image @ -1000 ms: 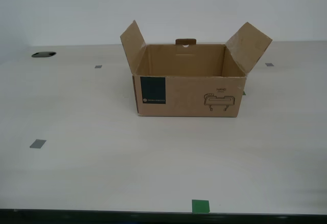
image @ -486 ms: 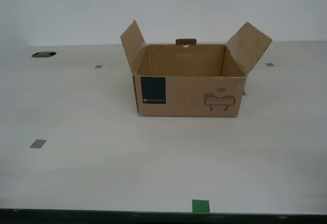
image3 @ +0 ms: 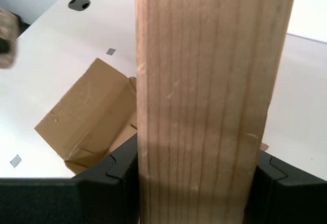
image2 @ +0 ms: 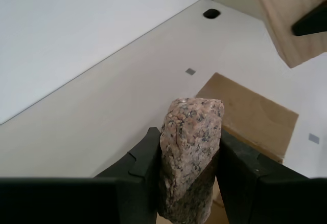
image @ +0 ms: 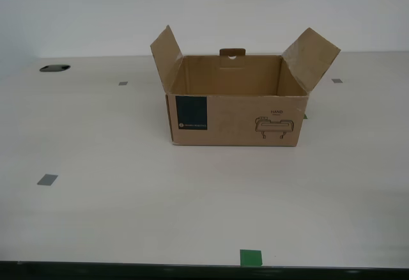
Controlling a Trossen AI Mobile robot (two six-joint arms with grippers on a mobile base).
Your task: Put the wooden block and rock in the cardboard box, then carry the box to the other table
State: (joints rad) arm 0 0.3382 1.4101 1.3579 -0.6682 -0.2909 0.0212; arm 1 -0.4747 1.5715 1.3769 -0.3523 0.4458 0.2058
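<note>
While no arm or gripper shows in the exterior view, sits alone there the cardboard box (image: pixel 236 104), flaps up and mouth open, on the smooth pale tabletop (image: pixel 128 203). Carries a dark teal label (image: pixel 191 113) and a small line drawing (image: pixel 274 125) on its front face. Scattered around it: grey squares (image: pixel 46 179) and one green square (image: pixel 250 257) at the near edge, plus a dark oval hole (image: pixel 55 68) toward the exterior view's left. Nothing visible inside the box from this angle.

In the second wrist view, my second gripper (image2: pixel 190 157) clamped on the rock (image2: pixel 190 155), black jaws pressed against both of its sides, speckled pink stone standing upright between them. Below and beyond the jaws, a brown flap of the box (image2: pixel 250 114) and the pale tabletop with its hole (image2: pixel 211 14). Off beyond the gripper, high above the table, the wooden block (image2: pixel 288 14) held by a dark finger.

In the first wrist view, my first gripper (image3: pixel 196 173) closed around the wooden block (image3: pixel 209 96), jaws tight on its two long faces, block rising upright and filling most of the picture. Beneath the jaws, one flap of the cardboard box (image3: pixel 89 119) on the tabletop. Off to one side, at the picture's edge, a blurred glimpse of the rock (image3: pixel 7 37), well apart from the block.
</note>
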